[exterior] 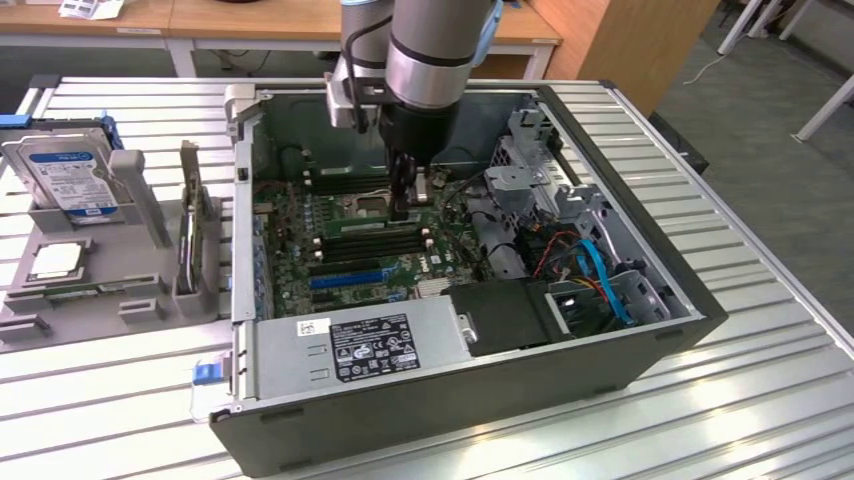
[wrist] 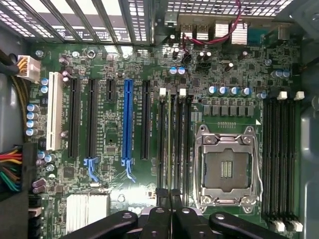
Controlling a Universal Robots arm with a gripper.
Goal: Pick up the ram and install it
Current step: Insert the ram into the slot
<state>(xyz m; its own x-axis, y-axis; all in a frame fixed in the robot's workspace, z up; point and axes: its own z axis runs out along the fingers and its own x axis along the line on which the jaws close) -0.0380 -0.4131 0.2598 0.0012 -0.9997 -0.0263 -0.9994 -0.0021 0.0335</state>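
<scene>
Slatted metal table (exterior: pixel 761 400) carries the open computer case (exterior: pixel 534 400), and my gripper (wrist: pixel 170 198) is down inside it. Its fingers are pinched nearly together on the ram (wrist: pixel 170 144), which stands edge-on in line with the memory slots (wrist: pixel 162 144) beside the empty CPU socket (wrist: pixel 227 167). I judge this to be the install step: the stick is over or in a slot, and I cannot tell whether it is seated. Seating calls for a straight, even push with the stick square to its slot. Around it the case holds the motherboard (wrist: pixel 107 129), a power supply (exterior: pixel 374 345) and blue cables (exterior: pixel 607 285). On the exterior view's left, a grey holder (exterior: pixel 27 325) keeps the hard drive (exterior: pixel 67 175) and an expansion card (exterior: pixel 194 235).
</scene>
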